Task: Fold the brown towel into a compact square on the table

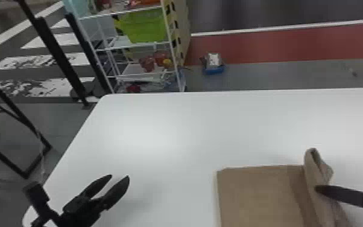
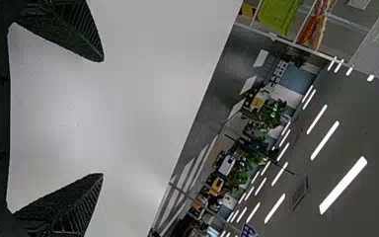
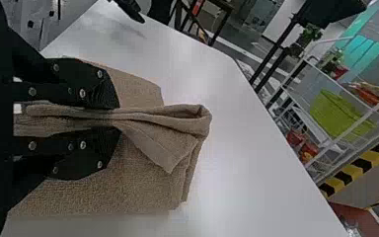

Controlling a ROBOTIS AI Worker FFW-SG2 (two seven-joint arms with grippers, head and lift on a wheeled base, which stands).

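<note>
Your right claw [image 3: 116, 117] pinches a raised fold of the brown towel [image 1: 259, 193], the rest flat on the table [image 1: 175, 135]; your left claw [image 2: 102, 117] is spread. Expect light, limp cloth: grip mid-edge, deep enough for every layer.

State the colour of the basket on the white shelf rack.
Bright green; the basket shows best in the head view.
</note>
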